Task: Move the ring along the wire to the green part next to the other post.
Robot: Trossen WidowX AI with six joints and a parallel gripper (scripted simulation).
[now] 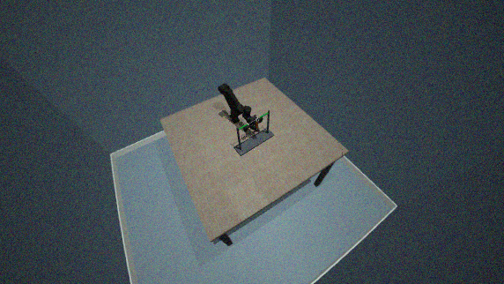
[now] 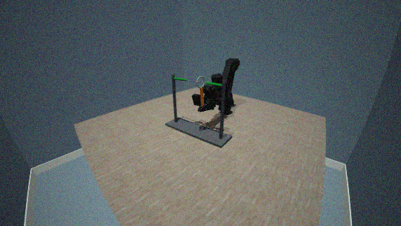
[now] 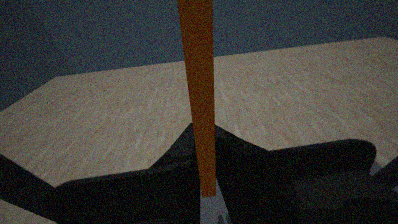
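Note:
My gripper (image 2: 202, 106) (image 3: 199, 127) is shut on the orange handle (image 2: 201, 94) (image 3: 201, 90), which stands about upright with the ring above it. The ring (image 2: 200, 76) is around the thin grey wire (image 2: 191, 81), close to the inner end of the green part (image 2: 214, 83) at the right post (image 2: 223, 112) in the exterior view. The other green part (image 2: 179, 79) is at the left post (image 2: 174, 102) there. Whether the ring touches the wire is too small to tell. The ring is outside the wrist view. In the top view the gripper is small and dark behind the wire.
The posts stand on a flat grey base (image 1: 247, 147) (image 2: 184, 130) on the wooden table (image 1: 282, 172) (image 2: 259, 168). The arm (image 1: 231, 99) (image 2: 229, 75) reaches in from behind the wire, with the gripper below wire height.

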